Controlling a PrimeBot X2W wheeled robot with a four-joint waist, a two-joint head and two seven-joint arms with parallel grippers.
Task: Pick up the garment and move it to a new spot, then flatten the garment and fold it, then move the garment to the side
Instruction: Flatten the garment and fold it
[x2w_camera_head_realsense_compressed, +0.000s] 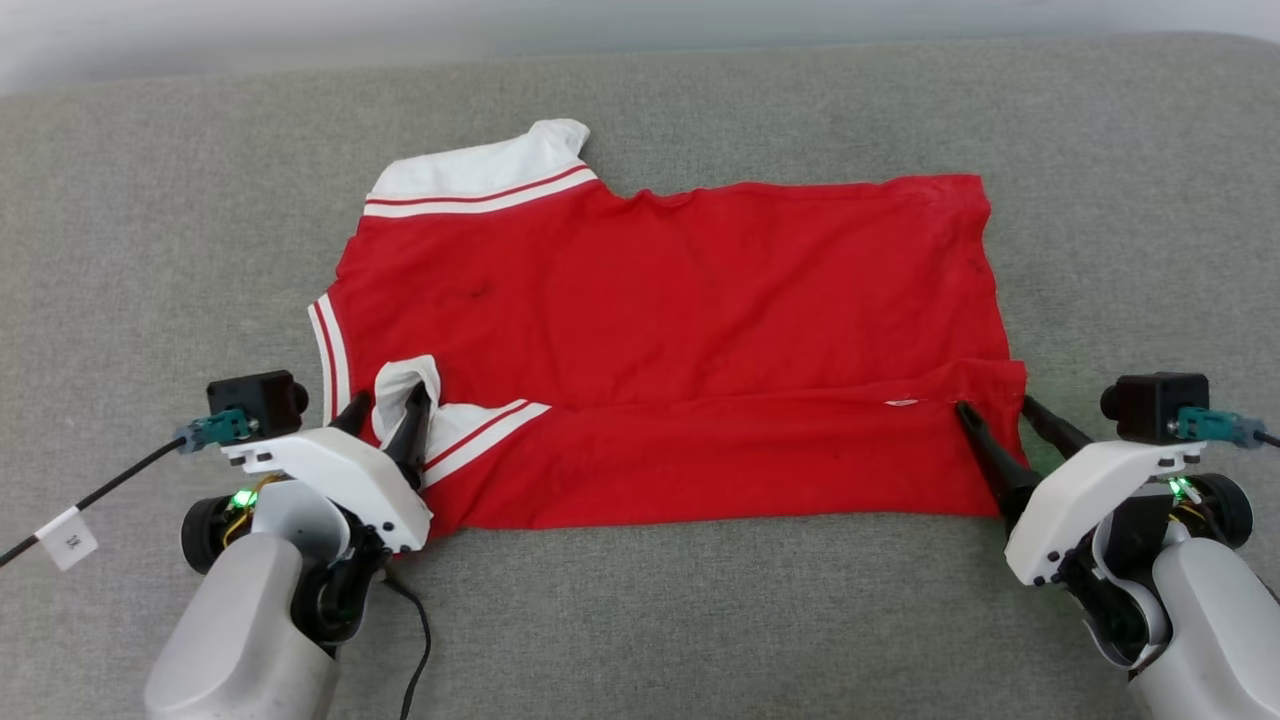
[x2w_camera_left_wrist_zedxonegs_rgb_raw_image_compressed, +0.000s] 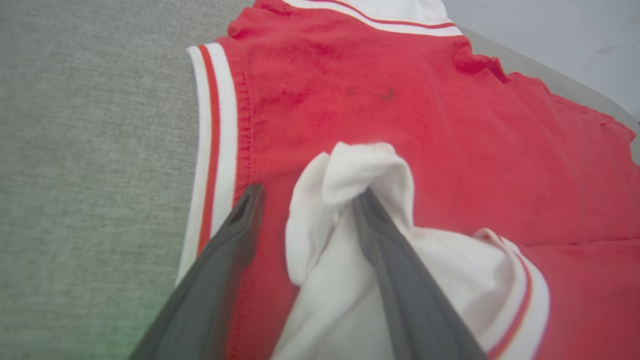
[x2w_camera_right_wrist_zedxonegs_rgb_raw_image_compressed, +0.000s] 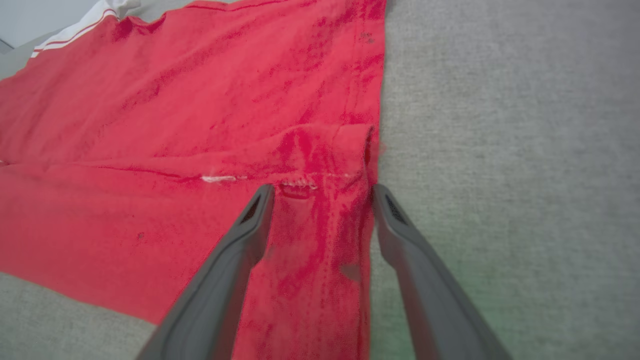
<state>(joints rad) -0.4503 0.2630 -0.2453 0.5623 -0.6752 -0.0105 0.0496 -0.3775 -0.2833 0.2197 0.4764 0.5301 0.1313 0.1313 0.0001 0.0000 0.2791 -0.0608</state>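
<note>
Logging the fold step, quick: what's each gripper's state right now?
Left gripper: open, white sleeve of the red jersey T-shirt bunched between its fingers.
Right gripper: open, fingers astride the T-shirt's red hem corner.

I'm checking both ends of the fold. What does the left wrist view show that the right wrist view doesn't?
Left wrist view: the open left gripper with the near white sleeve bunched against one finger, and the striped trim beside it.
Right wrist view: the open right gripper astride the folded-over hem corner at the shirt's edge.
Both: the red garment lying on the grey surface, with its far sleeve at the top.
</note>
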